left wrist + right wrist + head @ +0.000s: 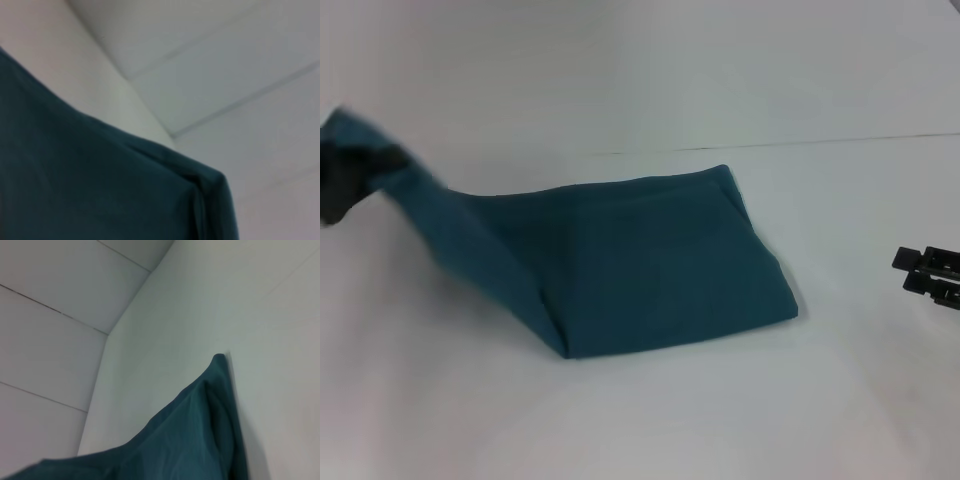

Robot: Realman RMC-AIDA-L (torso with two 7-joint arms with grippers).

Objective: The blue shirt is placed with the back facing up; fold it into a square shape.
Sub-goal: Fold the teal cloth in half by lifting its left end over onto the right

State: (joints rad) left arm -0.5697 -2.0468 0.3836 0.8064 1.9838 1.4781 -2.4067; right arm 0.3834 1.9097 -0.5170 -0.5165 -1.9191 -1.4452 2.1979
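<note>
Fold in progress: the left gripper [350, 170], closed on the blue shirt [650, 260], lifts its end near the desk's [640, 430] left edge. Next: carry it across. The right gripper [932, 275] idles at the right edge; its opening cannot be determined.

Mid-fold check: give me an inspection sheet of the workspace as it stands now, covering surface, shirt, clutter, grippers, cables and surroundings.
Surface: white table, plain, with a thin dark seam line running across its far part.
Job's things: blue shirt, only partly folded, lying flat at the middle; one end is lifted off the table and stretched up toward the robot's left. No lettering shows.
Clutter: nothing seen.
Grippers: left gripper at the left edge of the head view, raised, holding the lifted end of the shirt. Right gripper at the right edge, apart from the shirt; jaw state not clear.
Cables: nothing seen.
Surroundings: pale panelled wall behind the table.
</note>
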